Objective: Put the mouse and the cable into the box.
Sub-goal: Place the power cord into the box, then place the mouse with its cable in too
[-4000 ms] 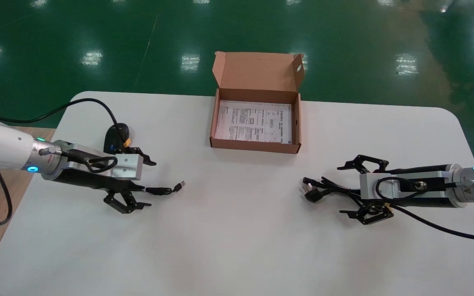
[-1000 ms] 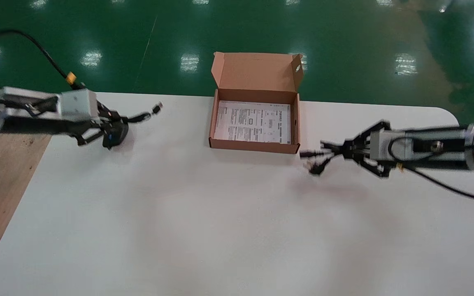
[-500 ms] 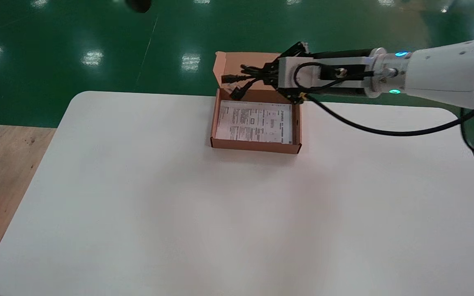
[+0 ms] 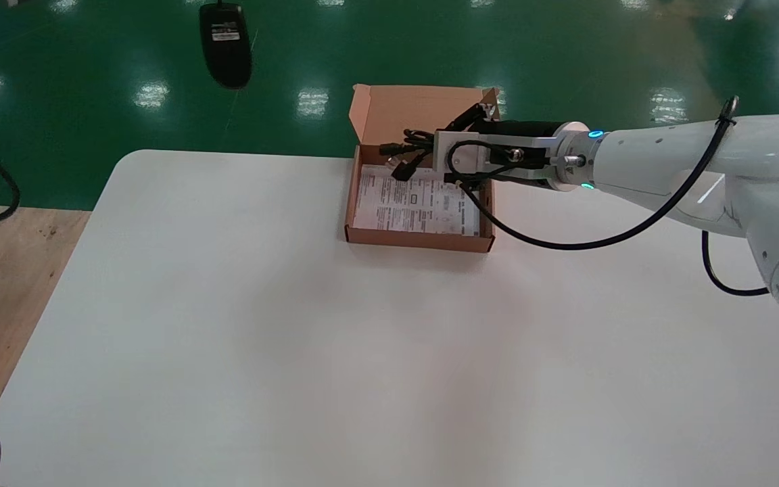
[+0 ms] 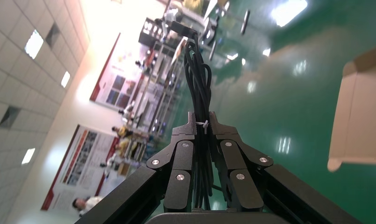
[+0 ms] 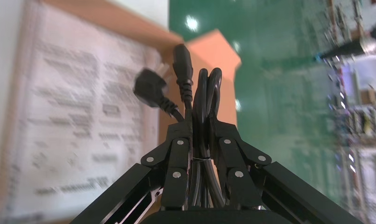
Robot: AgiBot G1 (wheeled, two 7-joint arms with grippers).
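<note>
One open cardboard box [image 4: 419, 241] was set at the middle of the table's [image 4: 295, 338] far edge, its lid flap stood up at the back. One printed sheet [image 4: 416, 203] was laid flat on its floor, and nothing else was seen resting inside it.

One bundled black power cable [image 4: 399, 152] with two plug ends was held in the air above the far part of the box, over the sheet and in front of the lid. One black mouse [image 4: 226, 44] was seen hanging underside out, beyond the table's far edge towards its left corner, above the green floor and well apart from the box.

The right arm was stretched in from the table's right edge, roughly level, with the right gripper [image 4: 430, 150] pointed to the left over the box's far right corner. Its fingers [image 6: 176, 161] were closed tight on the cable bundle, the loops and plugs sticking out past the tips.

The left arm was raised out of the head view. In the left wrist view the left gripper [image 5: 202, 122] was seen clamped on the coiled mouse cord [image 5: 197, 70], which was bound with a white tie at the fingertips.
</note>
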